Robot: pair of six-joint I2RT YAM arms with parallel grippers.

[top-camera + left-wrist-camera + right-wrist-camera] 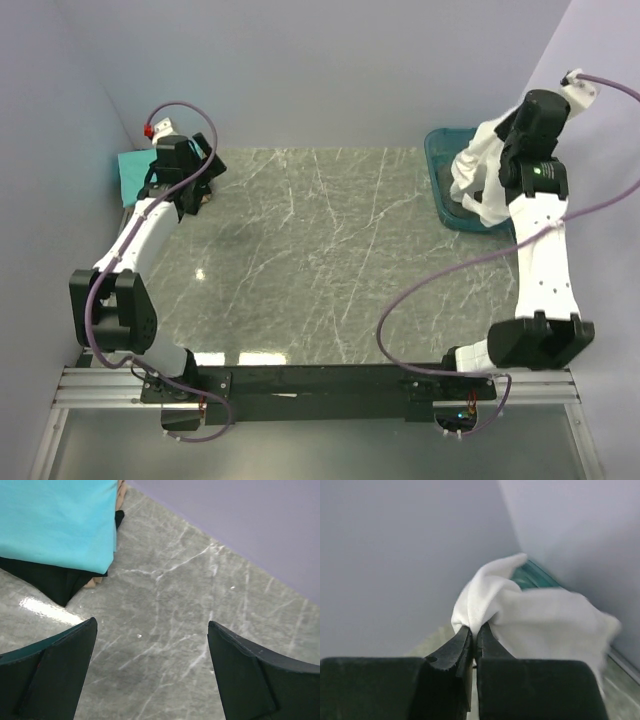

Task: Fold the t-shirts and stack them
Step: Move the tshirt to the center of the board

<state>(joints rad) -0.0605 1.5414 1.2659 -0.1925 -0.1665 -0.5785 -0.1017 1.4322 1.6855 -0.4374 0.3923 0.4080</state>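
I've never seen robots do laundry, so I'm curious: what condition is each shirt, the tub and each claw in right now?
white t-shirt: bunched, unfolded, hanging from the right claw.
teal t-shirt: folded flat, lying on top of the black t-shirt.
black t-shirt: flat beneath the teal one, edges poking out.
tub: upright, the white t-shirt dangling over it.
left claw: open, empty, beside the stack.
right claw: shut on the white t-shirt.

Table: marble-look slab, polished; you get glare spots.
White t-shirt: soft matt cloth, creased.
Teal t-shirt: smooth matt cloth.
Black t-shirt: matt cloth.
Tub: translucent plastic, glossy along the rim.
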